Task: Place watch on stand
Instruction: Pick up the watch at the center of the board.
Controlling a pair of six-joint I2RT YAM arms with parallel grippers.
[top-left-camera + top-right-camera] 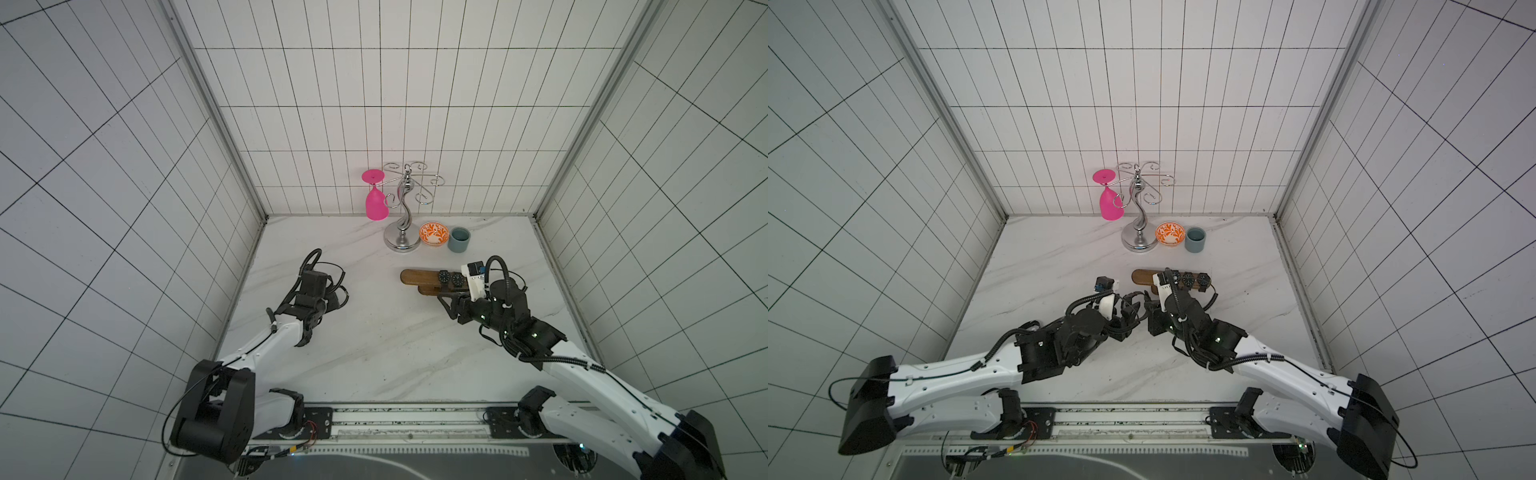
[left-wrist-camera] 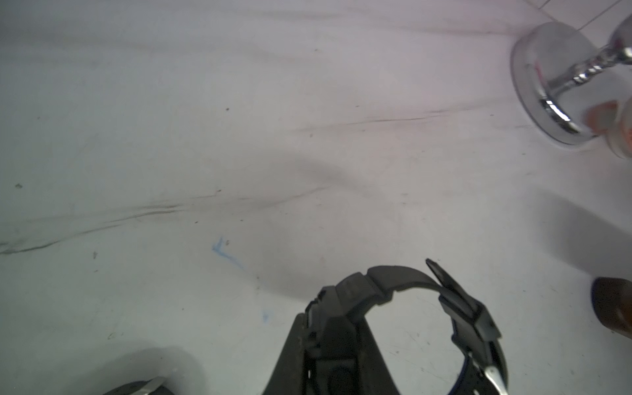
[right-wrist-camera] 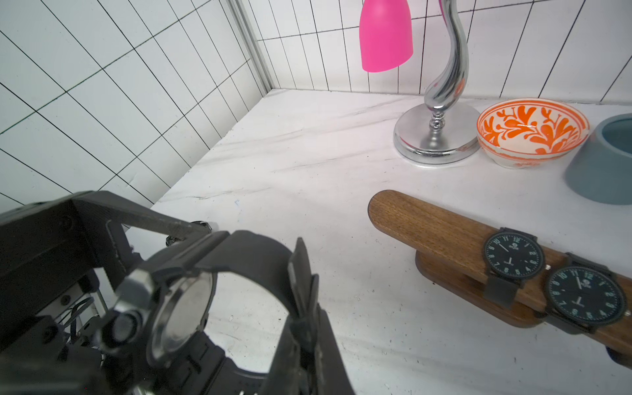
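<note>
**Handover above the marble desk (image 3: 307, 154).** A chunky black watch (image 3: 246, 253), strap buckled into a loop, hangs clear of the surface. It is near the free rounded end of the wooden stand (image 3: 427, 222) but not yet on it.

The left tool (image 2: 328, 321) is pinched together on the watch at its case. One finger (image 3: 307, 342) of the right tool (image 1: 1147, 308) lies against the buckle side of the strap. Its partner is hidden, so it cannot be told whether that tool grips or merely steadies.

Two dark-dialled watches (image 3: 514, 258) sit side by side further along the bar. A chrome rack (image 3: 437, 136), an orange bowl (image 3: 531, 130) and a grey cup (image 3: 608, 157) stand behind.

**The risks**
- If the left tool lets go before the other has a firm hold, the watch would likely drop to the desk.
- The loose strap tail could catch on the bar's end as the loop is threaded.
- A hard push along the bar might slide the stand on its short base or crowd the mounted watches.

**What each view gives**
- The right wrist view shows the mounted dials, as the top views do, and alone shows the watch's case.
- The left wrist view shows the open loop with bare desk through it, and only a dark sliver of the stand (image 2: 615, 307).
- The top views do not agree. In a top view the arms meet before the stand (image 1: 1142, 276), the watch lost among black parts. In a top view they stand well apart, only the right arm near the stand (image 1: 415, 276).
</note>
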